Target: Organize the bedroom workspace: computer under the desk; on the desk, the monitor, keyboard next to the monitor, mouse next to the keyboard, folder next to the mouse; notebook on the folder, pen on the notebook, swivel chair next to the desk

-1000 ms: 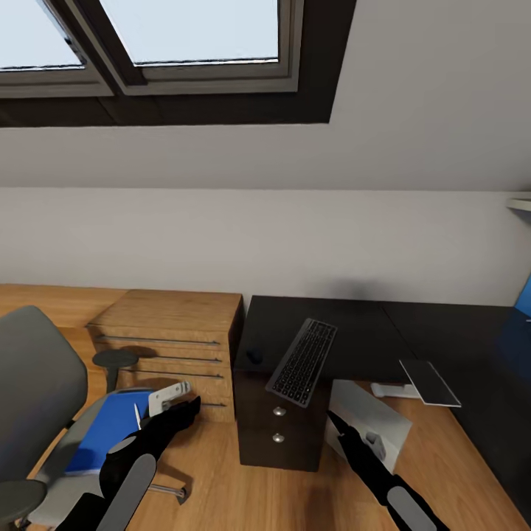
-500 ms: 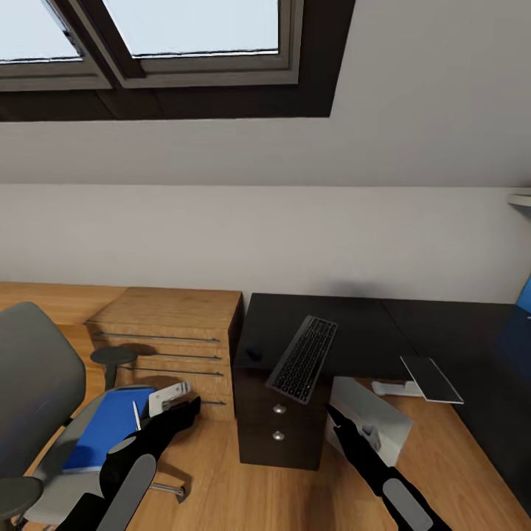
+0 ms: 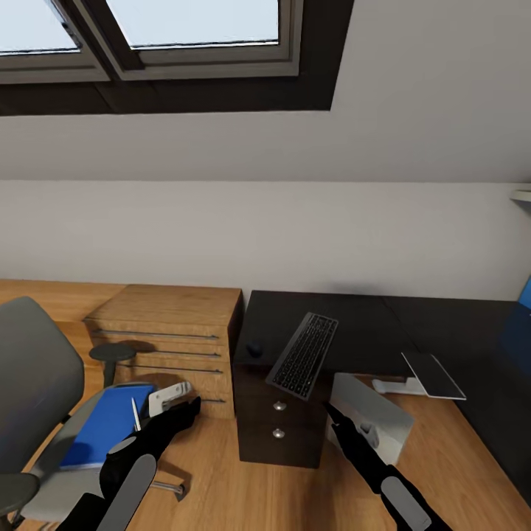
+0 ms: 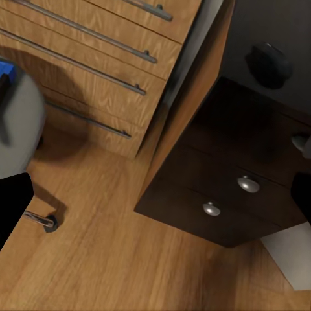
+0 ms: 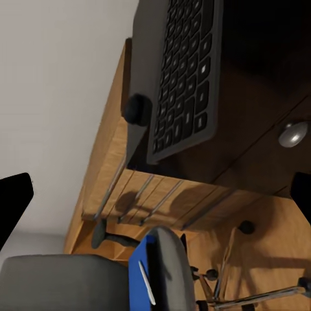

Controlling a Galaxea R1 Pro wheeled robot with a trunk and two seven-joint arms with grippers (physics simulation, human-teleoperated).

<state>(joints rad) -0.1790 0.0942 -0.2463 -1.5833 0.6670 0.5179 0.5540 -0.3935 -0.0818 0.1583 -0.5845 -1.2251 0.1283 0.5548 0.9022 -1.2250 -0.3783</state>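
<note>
The grey swivel chair (image 3: 33, 376) stands at the left on the wooden floor. On its seat lies the blue folder (image 3: 103, 428) with the white pen (image 3: 135, 414) on top. The keyboard (image 3: 302, 356) lies slanted on the black desk (image 3: 369, 324), overhanging its front edge, and the mouse (image 3: 254, 349) sits to its left. A thin grey notebook (image 3: 434, 375) pokes over the desk's inner edge. The light grey computer (image 3: 372, 417) stands on the floor under the desk. My left gripper (image 3: 190, 407) hovers open beside the chair seat. My right gripper (image 3: 332, 413) is open below the keyboard. The monitor is out of view.
A dark cabinet with round knobs (image 3: 279, 431) sits under the desk's left end, and a wooden drawer chest (image 3: 173, 332) stands against it. A blue panel (image 3: 525, 295) shows at the far right. A sloped wall with a window (image 3: 184, 37) rises behind.
The whole picture has drifted slightly, so the camera moved. Both arms keep their pose and nothing on the desk or chair has shifted.
</note>
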